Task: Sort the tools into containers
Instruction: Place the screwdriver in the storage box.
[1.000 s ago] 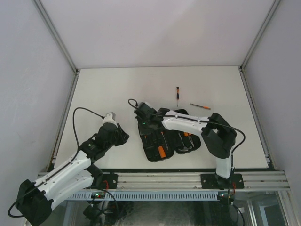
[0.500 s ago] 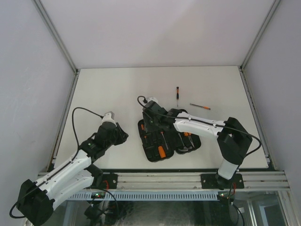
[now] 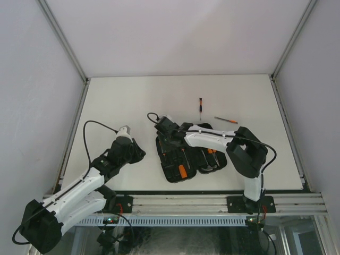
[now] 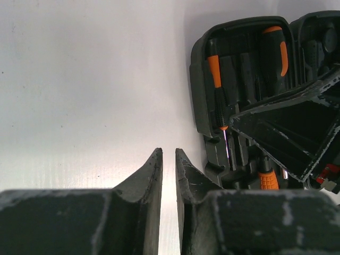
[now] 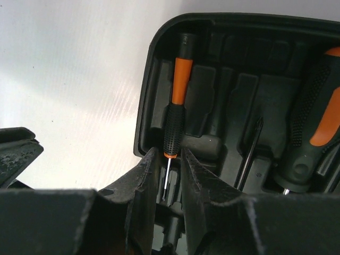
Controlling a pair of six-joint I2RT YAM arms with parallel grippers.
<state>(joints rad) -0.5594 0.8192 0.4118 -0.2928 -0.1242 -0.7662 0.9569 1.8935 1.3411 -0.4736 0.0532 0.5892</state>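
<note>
The black case (image 3: 172, 177) lies open near the table's front. My right gripper (image 3: 166, 139) hangs over its left half. In the right wrist view a thin orange-and-black screwdriver (image 5: 180, 90) lies in a slot by the case rim (image 5: 154, 53). My right gripper (image 5: 169, 151) is slightly open, its fingers either side of the thin shaft without pinching it. A thicker orange-and-black handle (image 5: 319, 122) rests in another slot. My left gripper (image 3: 139, 154) sits left of the case. In the left wrist view it (image 4: 169, 151) is open by a narrow slit, with nothing between the fingers.
Two thin screwdrivers lie loose on the table beyond the case, one (image 3: 200, 104) pointing back toward the case and one (image 3: 226, 120) to its right. Grey walls with metal rails enclose the white table (image 3: 122, 101) on three sides.
The right gripper swung a little right over the case, then back left, and its jaws came apart around the slotted screwdriver's shaft. The left arm has hardly moved.
</note>
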